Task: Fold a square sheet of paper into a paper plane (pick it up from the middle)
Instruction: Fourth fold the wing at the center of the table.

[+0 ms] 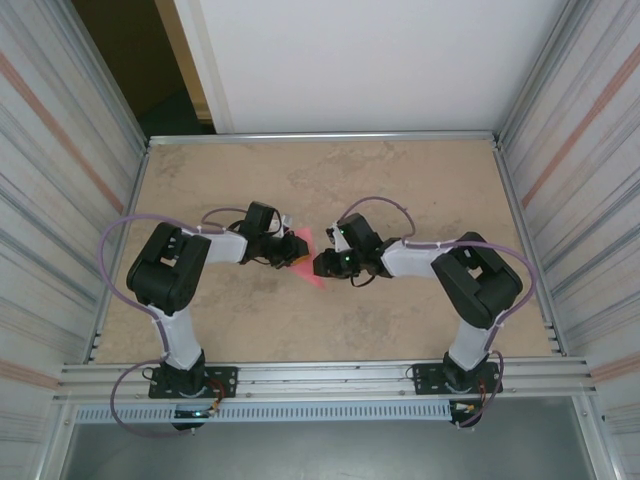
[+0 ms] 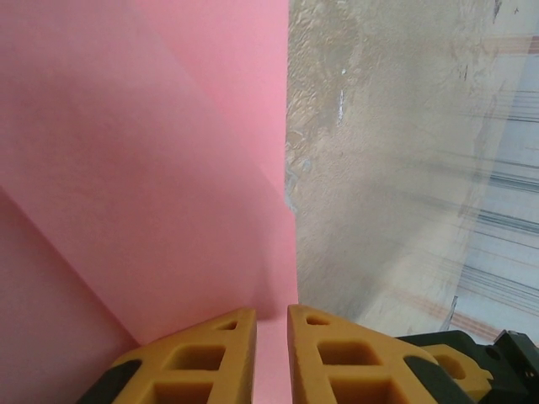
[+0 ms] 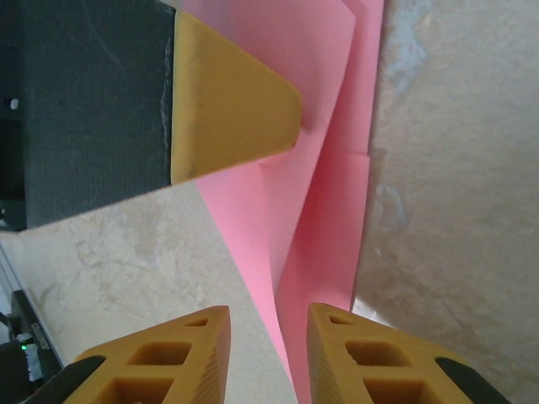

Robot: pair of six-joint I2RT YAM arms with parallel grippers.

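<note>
The square sheet of paper (image 1: 313,279) is pink, creased into long pointed flaps, and lies between the two grippers at mid table. My left gripper (image 1: 292,250) reaches in from the left and is slightly open over the sheet. In the left wrist view the pink paper (image 2: 152,151) runs into the thin slit of the left gripper (image 2: 271,313). My right gripper (image 1: 322,264) faces it from the right. In the right wrist view the right gripper (image 3: 268,311) is open, and a narrow flap of the paper (image 3: 324,210) passes between its fingers. The left gripper's yellow finger (image 3: 227,101) lies over the sheet's far part.
The tan mottled table (image 1: 420,180) is bounded by metal rails and ribbed side walls (image 1: 580,150). A white panel (image 1: 370,60) stands at the back. Both arm bases are bolted at the near edge.
</note>
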